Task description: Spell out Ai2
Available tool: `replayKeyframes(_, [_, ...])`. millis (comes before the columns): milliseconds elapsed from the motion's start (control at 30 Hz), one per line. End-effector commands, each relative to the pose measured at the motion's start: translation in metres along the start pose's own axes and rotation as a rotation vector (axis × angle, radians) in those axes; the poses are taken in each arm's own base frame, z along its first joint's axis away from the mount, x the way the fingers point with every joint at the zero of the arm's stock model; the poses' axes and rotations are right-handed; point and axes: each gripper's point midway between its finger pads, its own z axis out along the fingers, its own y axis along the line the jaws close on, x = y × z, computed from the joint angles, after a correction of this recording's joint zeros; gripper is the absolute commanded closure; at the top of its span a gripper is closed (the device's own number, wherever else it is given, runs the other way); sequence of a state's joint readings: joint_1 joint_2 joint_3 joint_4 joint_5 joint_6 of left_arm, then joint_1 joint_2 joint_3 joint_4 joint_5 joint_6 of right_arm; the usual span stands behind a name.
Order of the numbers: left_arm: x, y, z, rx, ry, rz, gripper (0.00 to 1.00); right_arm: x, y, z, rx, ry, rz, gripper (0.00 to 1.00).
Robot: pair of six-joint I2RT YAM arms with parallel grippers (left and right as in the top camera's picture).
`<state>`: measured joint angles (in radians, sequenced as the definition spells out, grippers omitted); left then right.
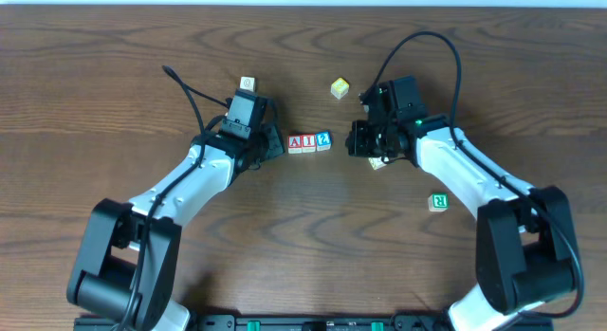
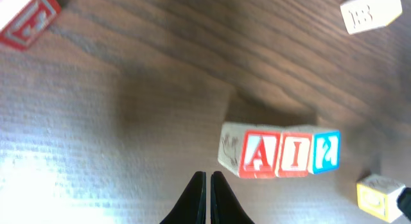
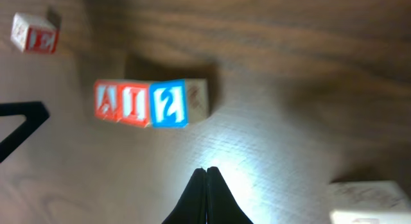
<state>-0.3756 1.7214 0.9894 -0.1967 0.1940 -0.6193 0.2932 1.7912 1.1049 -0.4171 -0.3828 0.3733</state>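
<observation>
Three letter blocks stand in a touching row on the wooden table: a red A, a red I and a blue 2. In the left wrist view they read A, I, 2. In the right wrist view they are A, I, 2. My left gripper is shut and empty, just left of the A. My right gripper is shut and empty, a little right of the 2.
Loose blocks lie around: a yellow one at the back, a green R at the right, a white one behind my left wrist, and a pale one under my right wrist. A red block lies near my left gripper.
</observation>
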Motion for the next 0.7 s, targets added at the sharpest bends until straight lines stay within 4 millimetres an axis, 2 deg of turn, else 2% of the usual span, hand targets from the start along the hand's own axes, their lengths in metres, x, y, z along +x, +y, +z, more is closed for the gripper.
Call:
replayKeyframes(0, [-0.002, 0.013, 0.014, -0.049, -0.014, 0.013, 0.94, -0.007, -0.007, 0.007, 0.017, -0.02, -0.004, 0.98])
replayKeyframes(133, [0.001, 0.02, 0.034, -0.047, 0.002, -0.03, 0.94, -0.007, -0.015, 0.028, 0.019, -0.012, 0.037, 0.98])
replayKeyframes(267, [0.002, 0.021, 0.042, -0.033, 0.012, -0.036, 0.94, -0.004, -0.02, 0.039, 0.019, 0.003, 0.049, 0.98])
replayKeyframes(500, [0.004, 0.018, 0.046, -0.014, 0.022, -0.036, 0.94, -0.01, -0.017, 0.046, -0.008, -0.016, 0.075, 0.98])
replayKeyframes(667, [0.004, 0.018, 0.046, -0.011, 0.025, -0.037, 0.94, -0.003, -0.008, 0.052, -0.016, -0.001, 0.057, 0.99])
